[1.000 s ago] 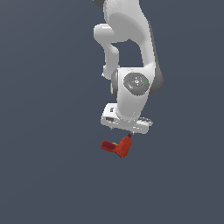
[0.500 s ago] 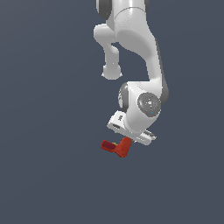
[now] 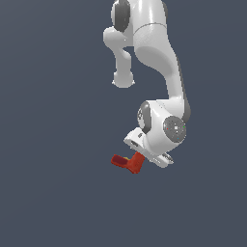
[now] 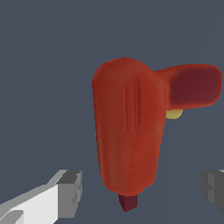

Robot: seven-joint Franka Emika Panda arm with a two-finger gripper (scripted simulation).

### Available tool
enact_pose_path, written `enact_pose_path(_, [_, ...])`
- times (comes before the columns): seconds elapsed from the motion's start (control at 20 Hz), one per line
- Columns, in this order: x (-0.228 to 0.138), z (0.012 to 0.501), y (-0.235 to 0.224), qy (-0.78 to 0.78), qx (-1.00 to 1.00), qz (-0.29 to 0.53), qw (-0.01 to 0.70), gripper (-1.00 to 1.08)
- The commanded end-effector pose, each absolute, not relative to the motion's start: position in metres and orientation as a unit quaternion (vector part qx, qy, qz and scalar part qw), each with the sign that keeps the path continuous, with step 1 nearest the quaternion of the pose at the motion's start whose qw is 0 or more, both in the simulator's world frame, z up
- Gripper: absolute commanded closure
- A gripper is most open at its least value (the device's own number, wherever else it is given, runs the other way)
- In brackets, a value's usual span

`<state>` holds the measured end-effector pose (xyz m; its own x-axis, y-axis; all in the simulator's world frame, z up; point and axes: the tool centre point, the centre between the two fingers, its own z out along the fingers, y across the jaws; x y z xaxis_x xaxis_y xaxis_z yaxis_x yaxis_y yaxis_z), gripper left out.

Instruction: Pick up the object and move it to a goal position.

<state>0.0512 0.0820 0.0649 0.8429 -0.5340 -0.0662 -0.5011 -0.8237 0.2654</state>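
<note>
Red-orange object [image 4: 129, 127] unmoved — arm [image 3: 159, 62] lower than before, fingers [image 4: 70, 192] spread wide apart either side, not touching.

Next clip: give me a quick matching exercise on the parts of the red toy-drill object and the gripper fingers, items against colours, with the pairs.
Items:
1. object's broad body
2. its side arm's end face
3. spot under that arm
4. fingers of the gripper

Colours:
A. yellow
B. grey
C. red-orange
D. darker red

Pairs: 1-C, 2-D, 3-A, 4-B
</note>
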Motion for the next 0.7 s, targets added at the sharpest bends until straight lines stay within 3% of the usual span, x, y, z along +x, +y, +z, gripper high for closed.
enact_pose_path(0.0, [0.052,0.06,0.084,-0.283,0.948,-0.069,0.127,-1.0])
enact_pose_path(0.65, [0.05,0.045,0.085,-0.293,0.944,-0.069,0.134,-1.0])
